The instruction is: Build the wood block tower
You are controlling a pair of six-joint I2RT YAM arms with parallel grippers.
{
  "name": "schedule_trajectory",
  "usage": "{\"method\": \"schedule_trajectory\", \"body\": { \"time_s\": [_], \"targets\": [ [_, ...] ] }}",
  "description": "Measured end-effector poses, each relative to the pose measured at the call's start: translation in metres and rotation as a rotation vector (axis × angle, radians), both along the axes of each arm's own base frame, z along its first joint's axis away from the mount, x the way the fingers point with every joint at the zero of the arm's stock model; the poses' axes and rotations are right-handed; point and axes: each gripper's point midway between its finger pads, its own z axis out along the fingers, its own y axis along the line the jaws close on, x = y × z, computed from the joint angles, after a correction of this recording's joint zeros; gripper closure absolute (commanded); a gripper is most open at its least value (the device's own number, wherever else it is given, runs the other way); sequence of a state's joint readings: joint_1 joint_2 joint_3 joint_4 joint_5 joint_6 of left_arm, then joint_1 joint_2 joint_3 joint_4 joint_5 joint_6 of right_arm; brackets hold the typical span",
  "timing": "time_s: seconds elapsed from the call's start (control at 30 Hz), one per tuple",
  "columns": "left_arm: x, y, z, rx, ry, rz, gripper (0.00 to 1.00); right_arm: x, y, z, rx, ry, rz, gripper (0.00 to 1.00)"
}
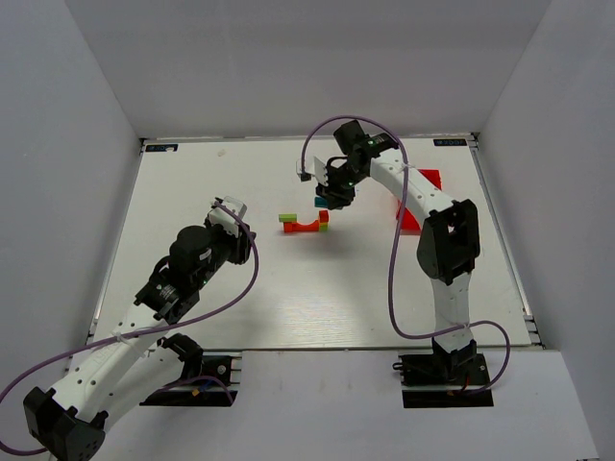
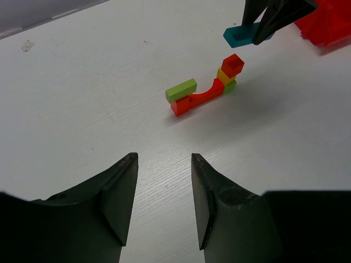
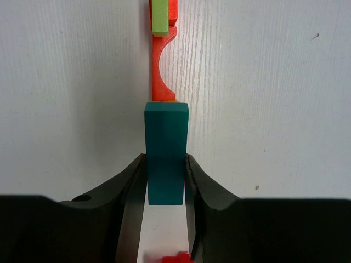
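The left arm (image 1: 106, 362) and right arm (image 1: 449, 303) share white link shells with black joint housings. A purple cable (image 1: 392, 279) loops loosely along each. Black base plates (image 1: 447, 386) sit at the frame's lower edge. The left pincer (image 2: 164, 161) and right pincer (image 3: 165, 161) have matte black, curved, wedge-shaped fingers.

Bare table (image 1: 288, 298) lies between the left gripper (image 2: 164, 159), jaws apart, and the red arch (image 2: 200, 97); approach from that side is unobstructed. Over the stacked cubes (image 2: 231, 71), the right gripper (image 1: 334, 197) and its clamped teal bar (image 3: 166, 153) block descent. The red bin (image 1: 423, 197) and right arm (image 1: 447, 240) close off the right flank.
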State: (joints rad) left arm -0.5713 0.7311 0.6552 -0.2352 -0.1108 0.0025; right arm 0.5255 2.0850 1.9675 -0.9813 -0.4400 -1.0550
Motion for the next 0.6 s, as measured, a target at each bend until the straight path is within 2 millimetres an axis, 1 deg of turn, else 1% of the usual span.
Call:
{"method": "schedule_trajectory", "body": {
  "time_s": [0.13,0.4,0.6],
  "targets": [
    [0.000,0.000,0.000,0.000,0.000,0.000,0.46,-0.003,-0.001,-0.003,-0.022,-0.001,0.012,1.00],
    [0.000,-0.001,-0.002,0.003,0.005,-0.001,0.46,-0.006,0.007,-0.016,-0.054,-0.001,0.043,1.00],
    [0.000,-0.001,-0.002,0.003,0.007,-0.004,0.46,-0.003,0.011,-0.020,-0.065,-0.006,0.048,1.00]
  ]
}}
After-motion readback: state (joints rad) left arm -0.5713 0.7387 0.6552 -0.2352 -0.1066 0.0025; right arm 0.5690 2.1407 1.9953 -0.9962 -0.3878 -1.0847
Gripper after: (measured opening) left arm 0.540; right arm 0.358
